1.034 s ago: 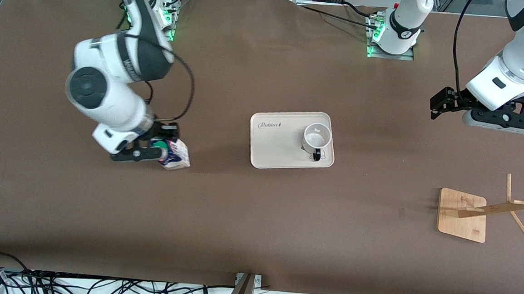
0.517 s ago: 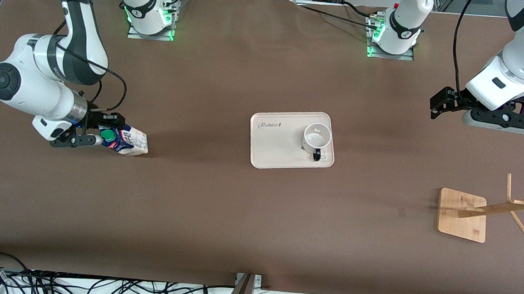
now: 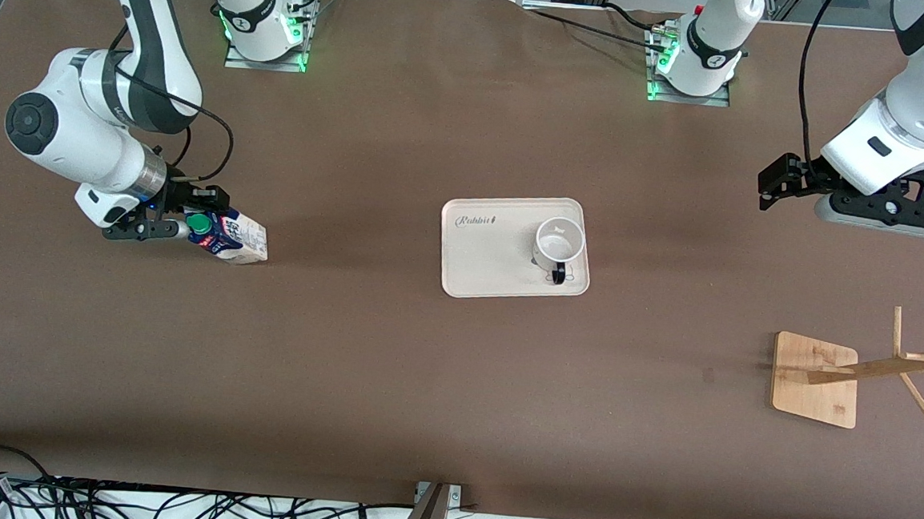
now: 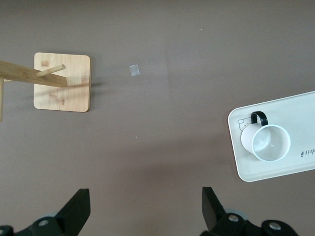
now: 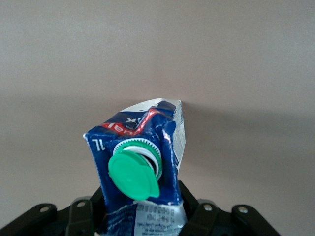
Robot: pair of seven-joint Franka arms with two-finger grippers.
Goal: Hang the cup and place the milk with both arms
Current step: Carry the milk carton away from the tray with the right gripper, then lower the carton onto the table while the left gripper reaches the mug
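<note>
The milk (image 3: 232, 239), a dark blue carton with a green cap, is about upright in my right gripper (image 3: 191, 227), which is shut on it low over the table toward the right arm's end. In the right wrist view the milk (image 5: 140, 162) sits between the black fingers (image 5: 206, 216) of my right gripper (image 5: 140, 219). The cup (image 3: 559, 241) stands upright on the cream tray (image 3: 482, 261) at mid-table, its black handle toward the front camera. My left gripper (image 3: 767, 190) waits open and empty, high over the left arm's end. The left wrist view shows the cup (image 4: 268, 142), the tray (image 4: 300, 123) and my left gripper (image 4: 145, 209).
A wooden cup rack (image 3: 816, 377) with slanted pegs stands on a square base toward the left arm's end, nearer the front camera than the tray. It also shows in the left wrist view (image 4: 61, 81). Cables lie along the table's front edge.
My right gripper carried the milk away from the tray toward the right arm's end of the table, then shifted slightly back. The left arm, cup and rack have not moved.
</note>
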